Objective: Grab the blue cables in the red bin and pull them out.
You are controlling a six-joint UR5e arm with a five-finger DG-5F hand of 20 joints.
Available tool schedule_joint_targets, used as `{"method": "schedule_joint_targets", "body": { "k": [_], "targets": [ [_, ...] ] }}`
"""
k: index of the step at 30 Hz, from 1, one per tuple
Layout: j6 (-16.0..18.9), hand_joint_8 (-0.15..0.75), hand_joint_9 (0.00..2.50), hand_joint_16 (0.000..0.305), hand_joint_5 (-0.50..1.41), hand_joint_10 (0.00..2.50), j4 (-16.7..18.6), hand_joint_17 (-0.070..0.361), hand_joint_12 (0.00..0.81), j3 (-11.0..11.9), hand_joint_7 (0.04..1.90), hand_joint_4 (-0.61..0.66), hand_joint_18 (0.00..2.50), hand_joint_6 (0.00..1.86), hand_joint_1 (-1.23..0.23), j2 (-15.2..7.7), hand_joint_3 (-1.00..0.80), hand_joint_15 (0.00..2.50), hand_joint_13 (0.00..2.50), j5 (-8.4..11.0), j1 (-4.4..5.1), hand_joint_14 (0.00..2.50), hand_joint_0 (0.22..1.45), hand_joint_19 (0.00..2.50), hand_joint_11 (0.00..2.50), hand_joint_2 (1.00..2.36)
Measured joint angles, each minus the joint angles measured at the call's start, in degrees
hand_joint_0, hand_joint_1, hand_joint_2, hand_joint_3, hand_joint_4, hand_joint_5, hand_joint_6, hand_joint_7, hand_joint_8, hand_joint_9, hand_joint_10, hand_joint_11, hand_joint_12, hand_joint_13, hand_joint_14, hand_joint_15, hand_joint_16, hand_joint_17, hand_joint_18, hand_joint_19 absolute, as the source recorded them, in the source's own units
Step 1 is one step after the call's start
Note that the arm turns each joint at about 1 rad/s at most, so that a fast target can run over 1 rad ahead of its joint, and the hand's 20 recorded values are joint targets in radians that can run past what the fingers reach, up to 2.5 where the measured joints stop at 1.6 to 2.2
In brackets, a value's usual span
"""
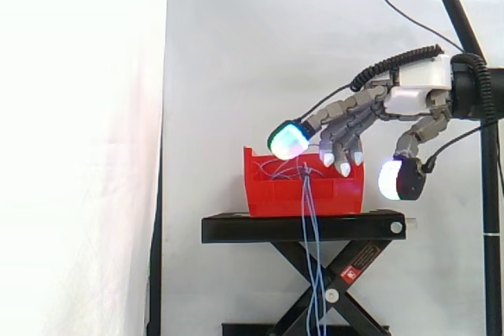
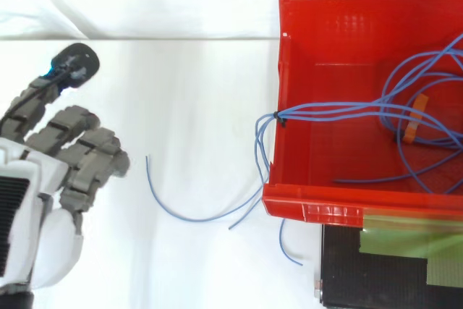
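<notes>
**Side view, left to right.** We are looking past the white curtain (image 1: 79, 116) to the red plastic bin (image 1: 272, 190). It is sitting on the black scissor-lift stand (image 1: 244, 228), which, we are judging, is raising it into the hand's reach. The thin blue cables (image 1: 309, 234) are spilling over the bin's near wall and hanging down past the stand. The grey, jointed robot hand (image 1: 421, 84) is hovering beside the bin. Its fingers are reaching loosely downward and its thumb is standing wide apart, gripping nothing. We are reading this spread as readiness for a grasp.

**Top view, left to right.** The hand (image 2: 65, 157) is lying at the left, followed by the cables' loose ends and then the bin (image 2: 311, 211). A small dark tie (image 2: 277, 119) is bunching the cables (image 2: 325, 111) at the bin's left wall, and the remainder is looping inside.

We are unable to tell whether the fingertips (image 1: 344, 168) are touching any strand. The frame edge is cutting off the bin's right side.
</notes>
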Motion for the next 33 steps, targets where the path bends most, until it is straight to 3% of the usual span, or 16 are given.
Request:
{"method": "schedule_joint_targets", "body": {
  "k": [6, 10, 15, 21, 24, 33],
  "targets": [
    [-9.2, 0.255, 0.67, 0.045, 0.35, 0.03, 4.8, 0.101, 0.369, 0.6, 0.3, 0.14, 0.8, 0.01, -1.02, -3.5, -1.0, 1.13, 0.89, -2.04, -0.03, 0.02, 0.64, 1.28, 1.0, 1.0],
    [-15.3, 0.259, 0.7, 0.045, 0.36, 0.03, 5.3, 0.102, 0.369, 3.4, 0.31, 0.14, 0.81, 0.01, -1.02, -7.4, -1.0, 1.13, 0.89, -2.24, -0.04, 0.02, 0.64, 1.27, 1.07, 1.0],
    [-23.1, 0.256, 0.68, 0.046, 0.36, 0.03, -0.4, 0.103, 0.371, 8.3, 0.31, 0.14, 0.76, 0.01, -1.0, -10.8, -1.0, 1.08, 0.84, -2.39, 0.24, 0.02, 0.64, 1.26, 1.02, 1.0],
    [-31.8, 0.256, 0.67, 0.047, 0.36, 0.03, -8.1, 0.105, 0.373, 9.6, 0.3, 0.14, 0.73, 0.01, -1.0, -11.4, -1.0, 1.05, 0.82, -2.3, 0.92, 0.02, 0.64, 1.26, 1.0, 1.0],
    [-32.9, 0.254, 0.66, 0.047, 0.36, 0.03, -11.1, 0.106, 0.371, 9.6, 0.3, 0.14, 0.72, 0.01, -0.99, -11.5, -1.0, 1.04, 0.8, -2.16, 1.28, 0.02, 0.65, 1.26, 0.99, 1.0],
    [-29.7, 0.253, 0.65, 0.047, 0.35, 0.03, -20.3, 0.106, 0.366, 11.9, 0.3, 0.13, 0.71, 0.01, -0.98, -11.5, -1.0, 1.03, 0.8, -2.63, 1.8, 0.02, 0.65, 1.25, 0.98, 1.0]
  ]
}}
